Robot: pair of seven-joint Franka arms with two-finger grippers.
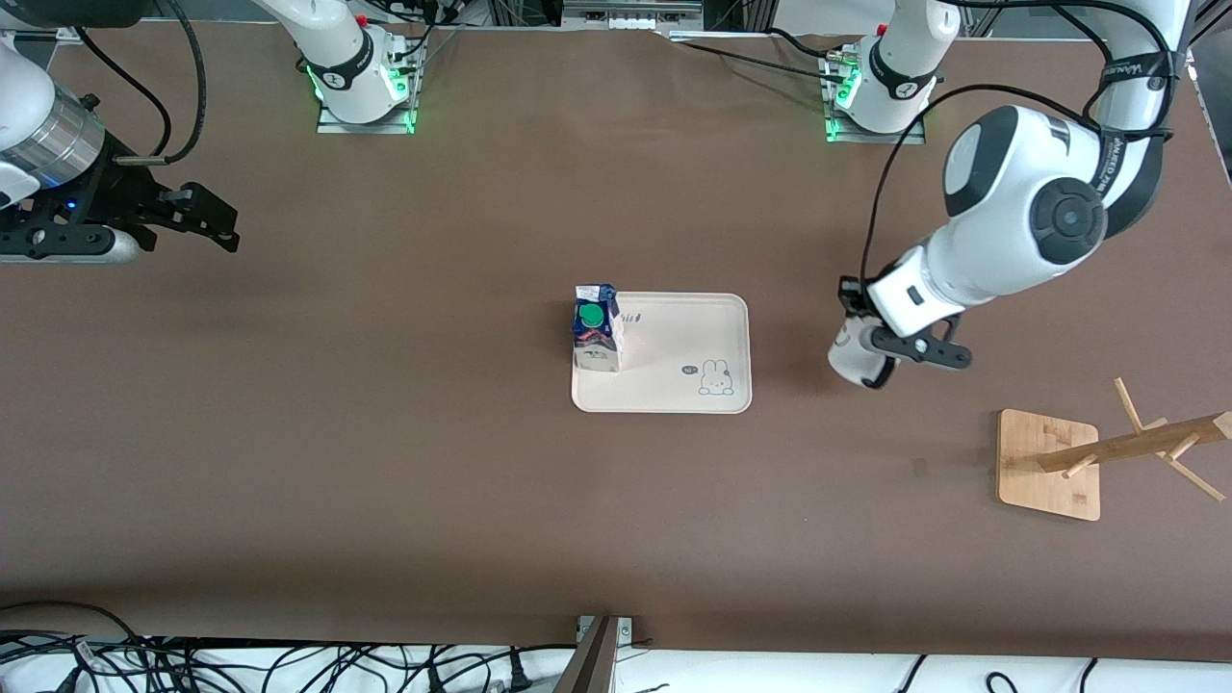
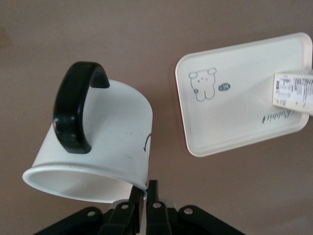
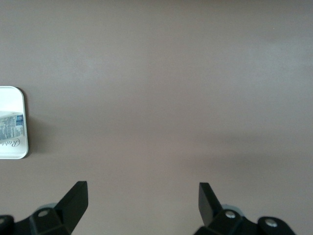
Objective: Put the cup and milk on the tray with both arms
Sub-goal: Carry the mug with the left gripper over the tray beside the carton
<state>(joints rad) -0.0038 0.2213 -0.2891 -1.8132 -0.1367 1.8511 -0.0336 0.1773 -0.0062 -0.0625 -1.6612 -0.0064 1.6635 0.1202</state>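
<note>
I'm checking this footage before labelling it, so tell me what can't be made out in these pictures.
- Cup: its face print is mostly turned away in the left wrist view; in the front view the left arm hides most of it.
- Milk: cut off by the edge in both wrist views.
- Tray: its script is too small to read in the front view.
- Wooden rack: cut off at the front view's edge.

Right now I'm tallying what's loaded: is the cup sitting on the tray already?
No: the cup is gripped at its rim by the left tool, over bare table beside the tray.
</note>
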